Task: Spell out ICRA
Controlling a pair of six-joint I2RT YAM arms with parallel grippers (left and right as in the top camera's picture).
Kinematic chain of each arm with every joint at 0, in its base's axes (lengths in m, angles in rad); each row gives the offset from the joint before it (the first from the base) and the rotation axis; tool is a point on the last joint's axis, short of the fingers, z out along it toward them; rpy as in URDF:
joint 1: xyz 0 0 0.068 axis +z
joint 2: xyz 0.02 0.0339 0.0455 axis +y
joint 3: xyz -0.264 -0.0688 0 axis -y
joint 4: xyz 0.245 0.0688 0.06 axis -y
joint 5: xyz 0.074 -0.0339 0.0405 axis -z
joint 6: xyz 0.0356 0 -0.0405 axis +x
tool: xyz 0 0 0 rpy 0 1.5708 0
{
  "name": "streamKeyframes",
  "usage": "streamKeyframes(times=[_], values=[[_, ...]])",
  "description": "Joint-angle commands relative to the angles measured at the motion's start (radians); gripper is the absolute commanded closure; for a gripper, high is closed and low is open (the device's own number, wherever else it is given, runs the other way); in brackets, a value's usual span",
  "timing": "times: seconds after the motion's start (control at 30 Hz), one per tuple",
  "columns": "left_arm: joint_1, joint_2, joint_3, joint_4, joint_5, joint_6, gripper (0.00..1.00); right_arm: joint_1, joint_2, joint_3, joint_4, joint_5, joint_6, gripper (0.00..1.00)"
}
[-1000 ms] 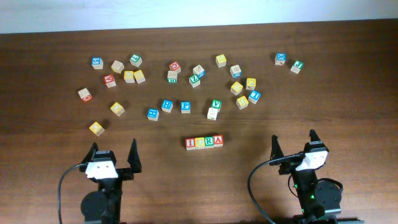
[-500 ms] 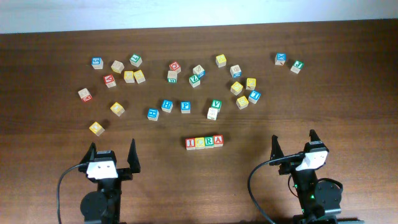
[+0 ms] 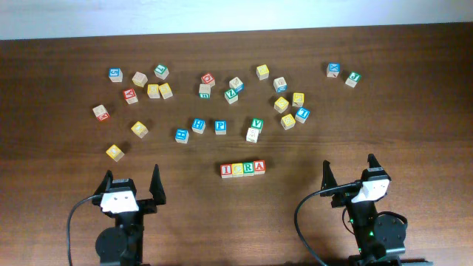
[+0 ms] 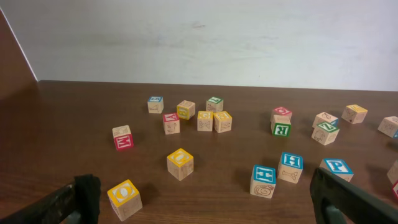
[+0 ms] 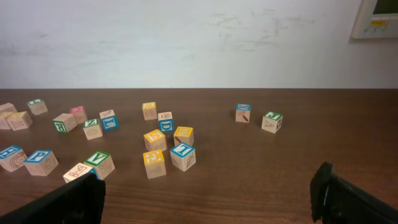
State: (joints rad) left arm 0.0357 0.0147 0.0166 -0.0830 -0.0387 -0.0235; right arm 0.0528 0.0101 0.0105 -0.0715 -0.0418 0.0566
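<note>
The table [image 3: 414, 111] has a dark brown wood-grain top with a matte finish. A white wall [image 4: 249, 37] stands directly behind its far edge and carries faint scuffs and smudges. A beige panel [image 5: 379, 18] is mounted on this wall, upper right in the right wrist view. Lighting is even; shadows are soft.

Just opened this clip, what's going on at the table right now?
Nothing is being handled at this moment. Four letter cubes sit side by side in a row mid-table, reading I, C, R, A from left to right in the overhead view, so the word looks spelled. The left hand and right hand are both open and empty, near the table's front edge and apart from the row. The other cubes lie scattered farther back.
</note>
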Motion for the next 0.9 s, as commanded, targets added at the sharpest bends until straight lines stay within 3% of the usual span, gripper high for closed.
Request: streamKeyframes(times=[0.0,0.87], values=[[-0.004,-0.01,-0.008,0.003,-0.01,-0.006,0.01,-0.008,-0.007,-0.005,-0.007,0.009,0.011,0.02],[-0.004,-0.01,-0.008,0.003,-0.01,-0.006,0.01,-0.008,-0.007,-0.005,-0.007,0.012,0.0,0.02]])
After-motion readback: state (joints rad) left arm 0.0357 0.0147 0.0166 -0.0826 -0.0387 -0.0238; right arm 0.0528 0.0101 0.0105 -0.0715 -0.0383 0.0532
